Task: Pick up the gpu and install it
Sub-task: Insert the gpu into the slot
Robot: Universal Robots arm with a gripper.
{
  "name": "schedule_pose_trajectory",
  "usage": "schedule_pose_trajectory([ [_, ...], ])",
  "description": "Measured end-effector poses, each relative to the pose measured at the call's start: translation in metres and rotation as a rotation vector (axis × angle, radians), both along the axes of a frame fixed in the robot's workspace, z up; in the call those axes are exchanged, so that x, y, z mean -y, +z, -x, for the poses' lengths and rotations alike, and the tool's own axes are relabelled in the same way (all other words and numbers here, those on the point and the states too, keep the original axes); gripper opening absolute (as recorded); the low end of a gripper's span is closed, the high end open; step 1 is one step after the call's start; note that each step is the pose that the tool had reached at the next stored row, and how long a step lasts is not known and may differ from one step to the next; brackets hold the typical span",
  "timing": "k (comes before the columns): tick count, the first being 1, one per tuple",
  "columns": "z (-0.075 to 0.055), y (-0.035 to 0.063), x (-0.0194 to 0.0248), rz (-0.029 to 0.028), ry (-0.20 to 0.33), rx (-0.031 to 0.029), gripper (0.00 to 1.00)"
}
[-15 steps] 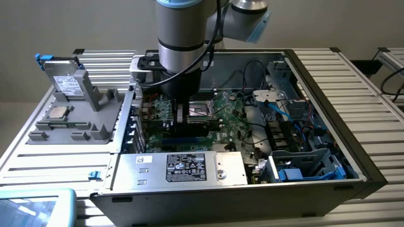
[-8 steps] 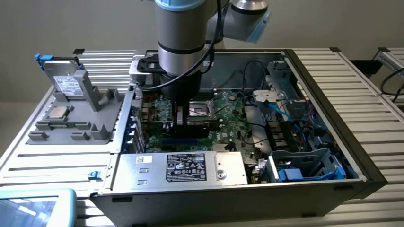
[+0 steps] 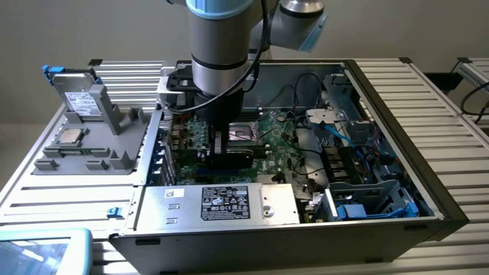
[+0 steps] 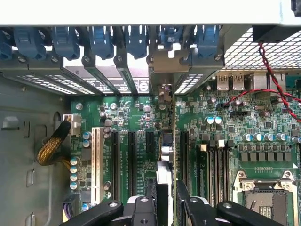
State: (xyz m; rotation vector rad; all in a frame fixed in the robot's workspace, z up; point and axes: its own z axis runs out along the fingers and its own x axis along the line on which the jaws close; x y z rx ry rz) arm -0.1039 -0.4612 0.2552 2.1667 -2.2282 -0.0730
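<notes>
Gpu [image 4: 163, 150] gripped edge-on within end effector [image 4: 165, 190].

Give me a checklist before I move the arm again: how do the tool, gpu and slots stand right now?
1. Tool grips gpu: ok, a finger sits on each face of the card.
2. Gpu inside the case, over the board: ok.
3. Gpu parallel to the slots: ok, its edge runs along them.
4. Gpu seated in a slot: cannot tell, its connector edge is hidden.
5. Yellow cable and red wires apart from the gpu: ok.
</notes>
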Motion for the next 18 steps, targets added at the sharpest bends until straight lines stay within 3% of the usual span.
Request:
schedule_pose_trajectory([
  [15, 0.0024, -0.0015, -0.0027, 0.0018, -0.001, 0.0014, 0.27],
  [18, 0.0024, -0.0025, -0.0027, 0.0032, -0.001, 0.0132, 0.27],
])
